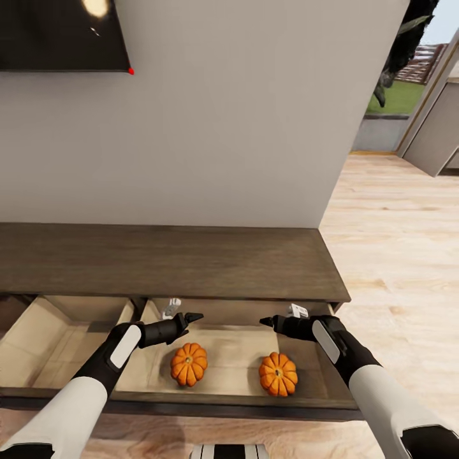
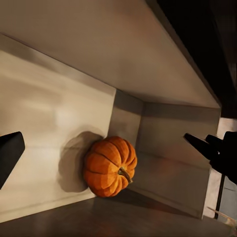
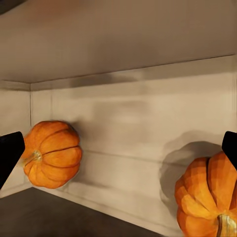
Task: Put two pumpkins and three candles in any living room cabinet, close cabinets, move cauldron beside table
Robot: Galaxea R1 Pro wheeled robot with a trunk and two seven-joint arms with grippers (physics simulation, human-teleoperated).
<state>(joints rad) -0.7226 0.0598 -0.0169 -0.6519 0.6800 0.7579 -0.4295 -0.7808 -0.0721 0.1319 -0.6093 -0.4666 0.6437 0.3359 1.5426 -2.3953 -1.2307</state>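
Two small orange pumpkins lie in the cabinet's (image 1: 172, 261) open right drawer, one to the left (image 1: 189, 364) and one to the right (image 1: 278, 374). My left gripper (image 1: 191, 320) hovers open just above and behind the left pumpkin, holding nothing. My right gripper (image 1: 266, 322) is open and empty above the right pumpkin, with its tip facing the left gripper. The left wrist view shows one pumpkin (image 2: 109, 167) on the pale drawer floor near a corner. In the right wrist view, both pumpkins (image 3: 51, 154) (image 3: 207, 197) sit between the spread fingertips (image 3: 10, 154). Candles and cauldron are out of view.
A second drawer (image 1: 57, 338) stands open to the left with a pale wood interior. A grey wall rises behind the cabinet, with a dark screen (image 1: 60, 35) at the upper left. Light wood floor (image 1: 395, 255) stretches to the right toward a doorway.
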